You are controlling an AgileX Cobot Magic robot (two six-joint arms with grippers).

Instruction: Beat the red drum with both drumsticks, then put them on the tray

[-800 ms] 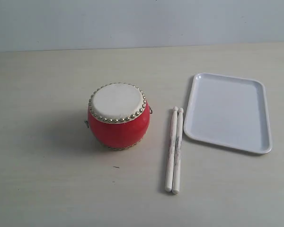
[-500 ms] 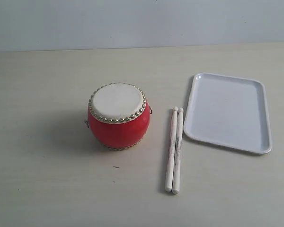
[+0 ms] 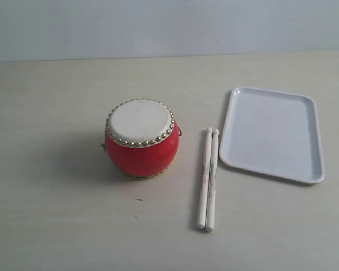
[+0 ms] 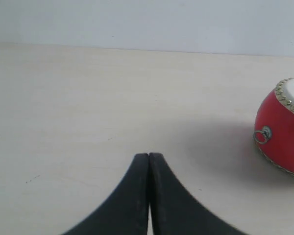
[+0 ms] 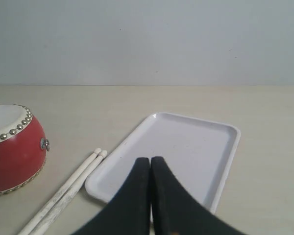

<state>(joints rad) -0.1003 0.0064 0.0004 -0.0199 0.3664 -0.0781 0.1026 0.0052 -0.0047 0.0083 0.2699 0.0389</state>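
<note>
The red drum [image 3: 141, 138] stands upright in the middle of the table, cream skin up, ringed with gold studs. Just to its right the two drumsticks [image 3: 208, 178] lie side by side, touching, tips pointing away. The white tray [image 3: 273, 133] lies to the right of the sticks with nothing in it. Neither arm shows in the exterior view. My left gripper [image 4: 149, 155] is shut on nothing, with the drum [image 4: 283, 128] off to one side. My right gripper [image 5: 150, 159] is shut too, held over the tray [image 5: 186, 147], with the drumsticks [image 5: 68, 188] and drum [image 5: 12, 147] beside it.
The table [image 3: 51, 220] is pale beige and meets a light grey wall [image 3: 169, 25] at the back. A small dark speck [image 3: 138, 199] lies on the table in front of the drum.
</note>
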